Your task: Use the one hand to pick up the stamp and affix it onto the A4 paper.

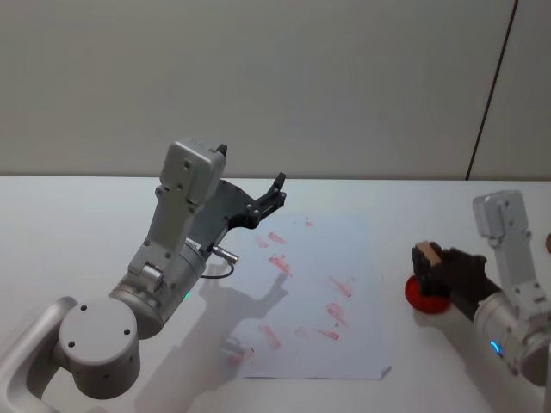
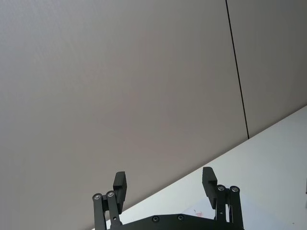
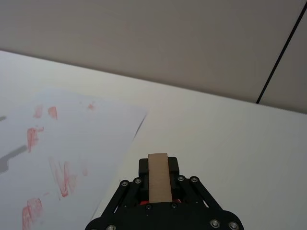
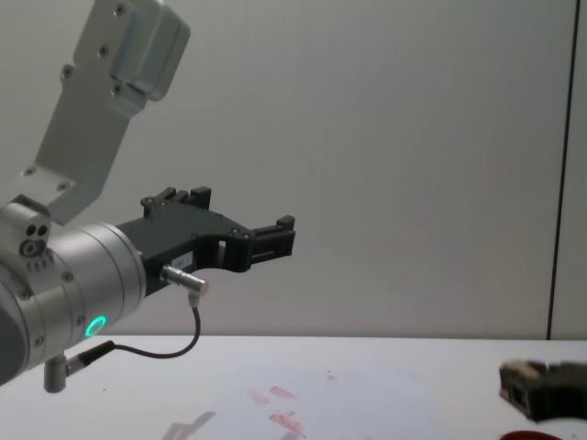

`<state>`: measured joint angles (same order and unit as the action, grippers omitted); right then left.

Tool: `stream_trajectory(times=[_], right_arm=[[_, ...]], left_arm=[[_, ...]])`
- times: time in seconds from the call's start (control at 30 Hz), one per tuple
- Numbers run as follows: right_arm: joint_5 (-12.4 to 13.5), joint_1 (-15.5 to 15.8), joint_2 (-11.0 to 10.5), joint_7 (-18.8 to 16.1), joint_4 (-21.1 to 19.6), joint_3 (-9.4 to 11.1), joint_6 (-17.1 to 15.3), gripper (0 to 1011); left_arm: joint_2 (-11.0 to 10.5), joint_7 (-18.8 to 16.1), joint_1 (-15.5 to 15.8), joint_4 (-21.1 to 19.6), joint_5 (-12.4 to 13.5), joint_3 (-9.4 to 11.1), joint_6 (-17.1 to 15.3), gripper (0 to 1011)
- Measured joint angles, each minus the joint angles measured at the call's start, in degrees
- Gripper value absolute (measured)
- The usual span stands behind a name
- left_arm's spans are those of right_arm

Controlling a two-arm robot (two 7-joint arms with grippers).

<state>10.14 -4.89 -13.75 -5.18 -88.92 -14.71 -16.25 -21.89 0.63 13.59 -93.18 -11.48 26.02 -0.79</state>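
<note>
My right gripper [image 1: 433, 265], the black two-finger one on the silver-grey angular arm, sits at the right side of the white table [image 1: 77, 224], its fingers pinched on the small rectangular pale tan wooden stamp [image 1: 425, 255]. On the right wrist view I see the stamp [image 3: 159, 177] standing between the two black fingers [image 3: 173, 165], its tan face toward the camera and a trace of red under it. The gripper hangs over a flat red round pad [image 1: 422, 297] that lies just right of the white rectangular A4 paper [image 1: 344, 249]; I cannot tell whether the stamp's base touches the pad. From the chest view the right gripper [image 4: 541, 390] shows low at the right edge. The paper lies flat mid-table, scattered with red-pink stamped marks [image 1: 278, 265]. My left gripper [image 1: 274, 194], black on a silver wrist with a green glowing ring and cable, is raised above the paper's left part, its fingers [image 2: 121, 184] spread apart and holding nothing, pointed toward the plain grey wall [image 2: 120, 72].
</note>
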Motion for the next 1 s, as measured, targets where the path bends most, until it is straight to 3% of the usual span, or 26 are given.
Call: stream_trajectory(times=[0.5, 0.77, 1.0], right_arm=[[1.6, -2.7, 0.1, -6.7, -4.4, 0.6, 1.1, 219], [1.7, -4.9, 1.1, -12.1, -4.3, -0.4, -1.2, 219], [0.2, -7.0, 2.5, -17.5, -2.1, -2.0, -3.7, 220]], left_arm=[[0.0, 0.0, 0.0, 0.0, 0.0, 0.0, 0.0, 1003], [0.0, 0.0, 0.0, 0.0, 0.0, 0.0, 0.0, 1003], [0.0, 0.0, 0.0, 0.0, 0.0, 0.0, 0.0, 1003]])
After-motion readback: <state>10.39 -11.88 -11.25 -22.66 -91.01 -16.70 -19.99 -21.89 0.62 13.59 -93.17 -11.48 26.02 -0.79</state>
